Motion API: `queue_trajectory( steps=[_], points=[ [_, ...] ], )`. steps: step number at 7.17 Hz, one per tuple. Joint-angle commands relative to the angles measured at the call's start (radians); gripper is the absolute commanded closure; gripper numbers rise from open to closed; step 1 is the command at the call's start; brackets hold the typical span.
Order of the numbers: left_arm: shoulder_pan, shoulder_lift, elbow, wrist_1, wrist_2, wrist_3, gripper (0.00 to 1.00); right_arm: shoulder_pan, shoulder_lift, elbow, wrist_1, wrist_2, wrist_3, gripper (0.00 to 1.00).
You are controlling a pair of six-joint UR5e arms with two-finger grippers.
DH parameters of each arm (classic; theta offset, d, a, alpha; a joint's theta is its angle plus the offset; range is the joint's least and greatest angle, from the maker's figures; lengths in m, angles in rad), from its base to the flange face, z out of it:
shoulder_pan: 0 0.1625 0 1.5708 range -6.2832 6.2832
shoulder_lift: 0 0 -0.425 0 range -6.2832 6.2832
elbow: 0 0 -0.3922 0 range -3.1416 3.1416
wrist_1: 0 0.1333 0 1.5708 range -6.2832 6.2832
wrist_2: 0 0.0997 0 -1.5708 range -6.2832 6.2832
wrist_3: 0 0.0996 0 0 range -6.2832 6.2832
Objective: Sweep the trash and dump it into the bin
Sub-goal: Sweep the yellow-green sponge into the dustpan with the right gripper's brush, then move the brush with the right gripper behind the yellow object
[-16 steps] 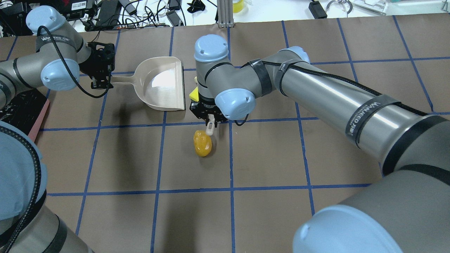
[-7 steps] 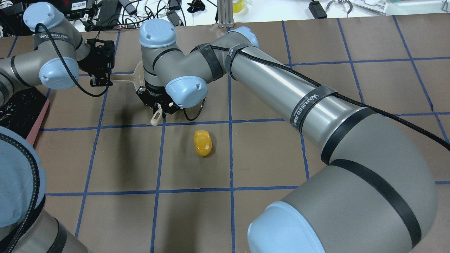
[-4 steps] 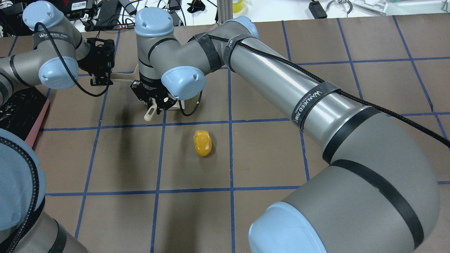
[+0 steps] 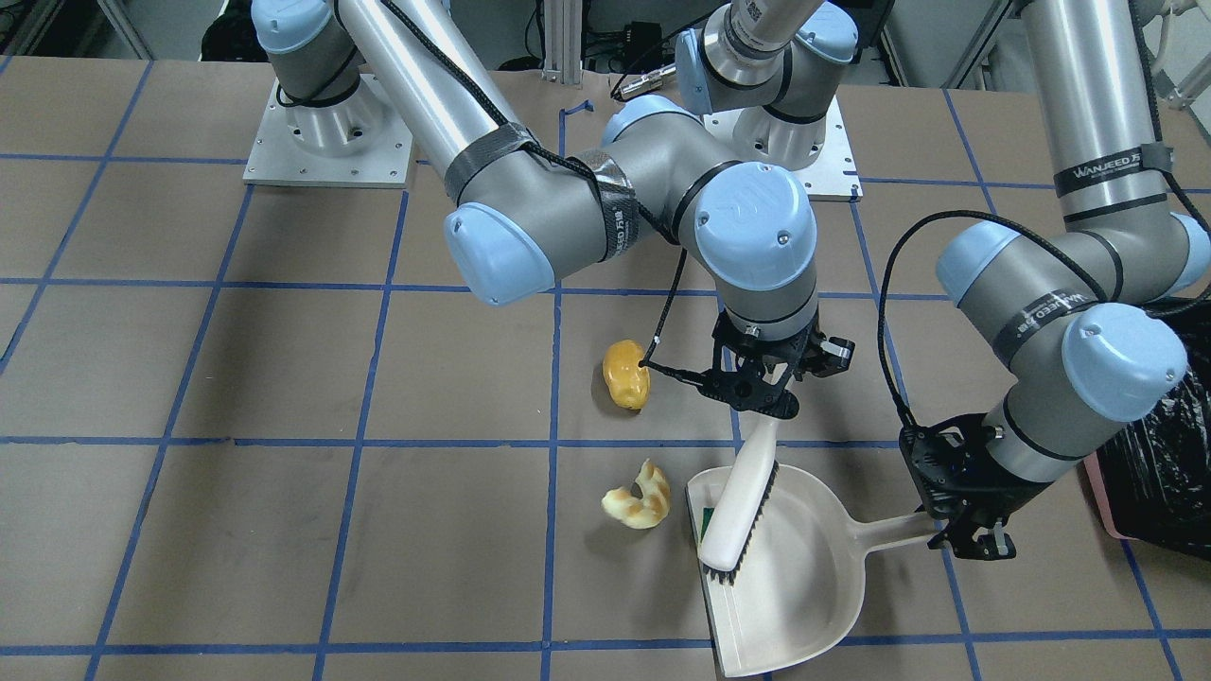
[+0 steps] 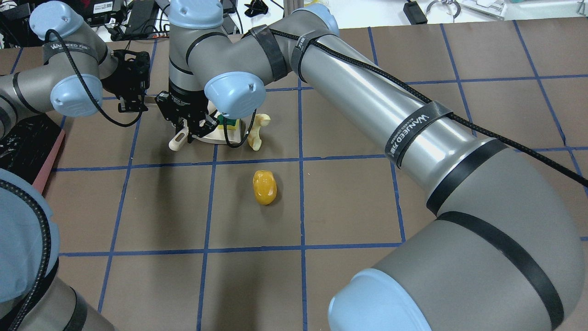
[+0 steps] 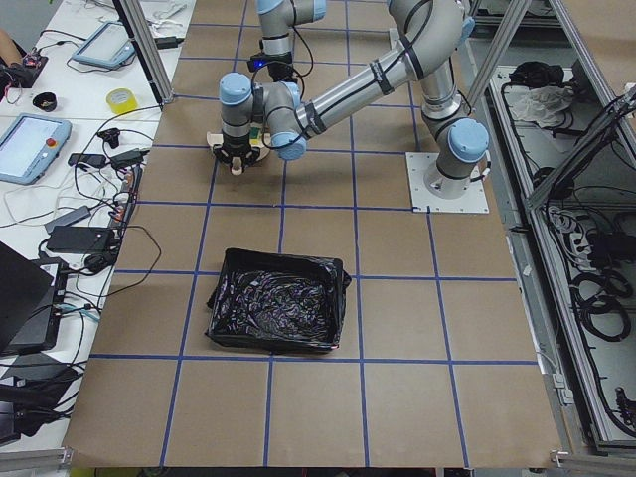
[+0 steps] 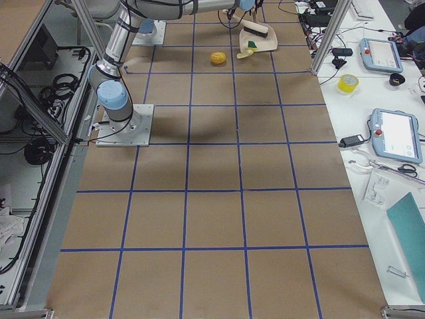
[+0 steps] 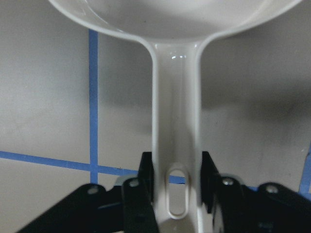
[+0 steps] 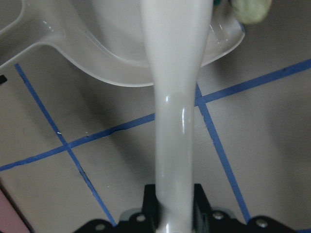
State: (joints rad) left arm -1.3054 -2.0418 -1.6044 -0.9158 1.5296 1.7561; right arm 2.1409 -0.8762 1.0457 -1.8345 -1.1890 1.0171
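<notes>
Risk of brush (image 4: 743, 497), clamped in right gripper (image 4: 764, 411), flicking slice (image 4: 641, 499) past dustpan (image 4: 814, 577), clamped by left gripper (image 8: 176, 177), or dragging sponge (image 5: 228, 124) out.

Dustpan and brush out over the taped brown table.
The beige dustpan (image 4: 804, 596) is held above the table (image 4: 284, 530), which is gridded with blue tape. The brush (image 4: 743, 501) stands tilted at its open edge, black bristles facing into the pan. On the white bench alongside are two tablets (image 7: 396, 135), a yellow tape roll (image 7: 346, 82) and tangled cables (image 6: 109, 214).

White lettering "WANJEED" stood on the right arm's black cable strap (image 5: 410, 132) and on the left arm's black cable strap (image 5: 64, 46).
</notes>
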Motion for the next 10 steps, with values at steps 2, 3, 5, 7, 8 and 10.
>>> queue_trajectory(
  steps=[2,3,5,7,8,10],
  points=[
    [0.0,-0.015,-0.003,-0.003,0.023,0.003,0.89,-0.018,-0.053,0.01,0.199,-0.139,-0.118,1.0],
    [0.0,-0.02,-0.017,0.014,0.027,0.014,0.89,-0.019,-0.064,0.016,0.237,-0.185,-0.136,1.0],
    [0.0,-0.012,-0.031,0.046,0.026,0.016,0.89,-0.048,-0.07,0.051,0.294,-0.313,-0.241,1.0],
    [0.0,-0.012,-0.032,0.046,0.026,0.017,0.89,-0.107,-0.108,0.127,0.305,-0.313,-0.316,1.0],
    [0.0,-0.012,-0.032,0.046,0.026,0.017,0.89,-0.127,-0.136,0.202,0.29,-0.311,-0.356,1.0],
    [0.0,-0.014,-0.032,0.046,0.024,0.017,0.89,-0.133,-0.168,0.325,0.227,-0.311,-0.394,1.0]
  ],
)
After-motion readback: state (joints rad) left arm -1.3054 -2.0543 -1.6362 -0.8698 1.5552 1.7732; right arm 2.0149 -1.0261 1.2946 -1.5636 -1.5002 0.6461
